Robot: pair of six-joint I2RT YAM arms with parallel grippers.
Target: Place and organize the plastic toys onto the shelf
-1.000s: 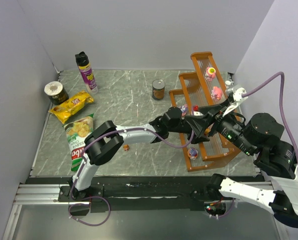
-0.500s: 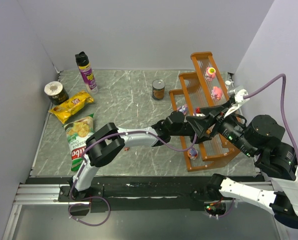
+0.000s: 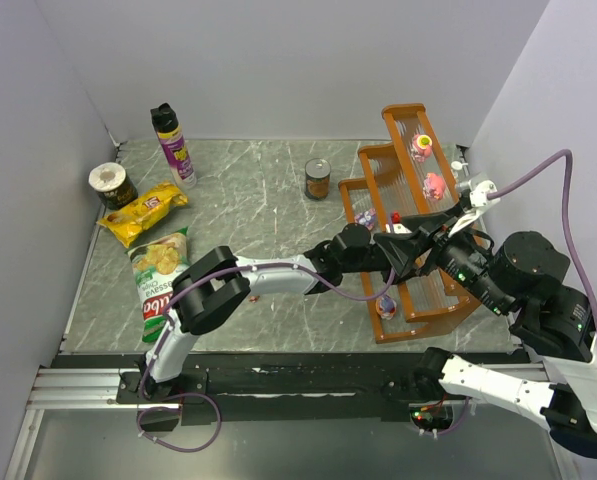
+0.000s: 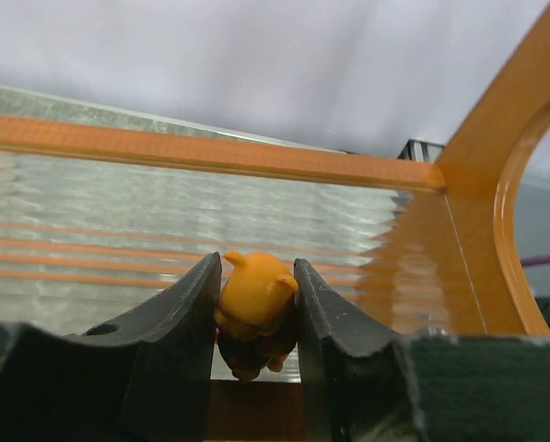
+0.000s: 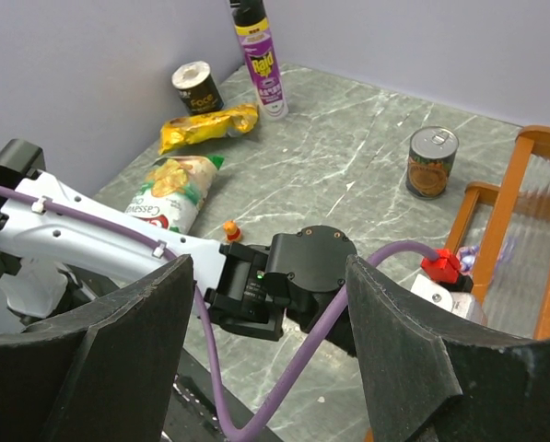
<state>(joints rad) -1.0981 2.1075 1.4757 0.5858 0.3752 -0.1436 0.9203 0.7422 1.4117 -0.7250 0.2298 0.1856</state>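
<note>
Top external view, nearest first: a tiny orange figurine on a round base (image 3: 252, 294) stands on the grey marbled table (image 3: 278, 200) beside the left arm's elbow, with a green snack bag (image 3: 158, 270) to its left. The orange-brown stepped shelf with clear ribbed panels (image 3: 418, 322) runs near to far along the table's right side. A pink-and-purple figurine (image 3: 386, 305) sits at the near end of its lowest tier.

The left gripper (image 3: 406, 246) reaches over the lower tiers. Its wrist camera shows the jaws almost closed, pinching an orange plastic figurine (image 4: 254, 296) in front of a ribbed panel; whether the toy touches the shelf cannot be told. The right gripper (image 5: 270, 276) hangs just above the left arm's wrist, fingers spread wide with nothing between them.

Farther on, a purple figurine (image 3: 368, 218) is on the low tier, a pink figurine (image 3: 434, 184) and a pink-and-yellow figurine (image 3: 421, 146) on the top tier. A brown tin can (image 3: 318, 179) stands left of the shelf's far end, and a purple spray can (image 3: 173, 143) at the far left.
</note>
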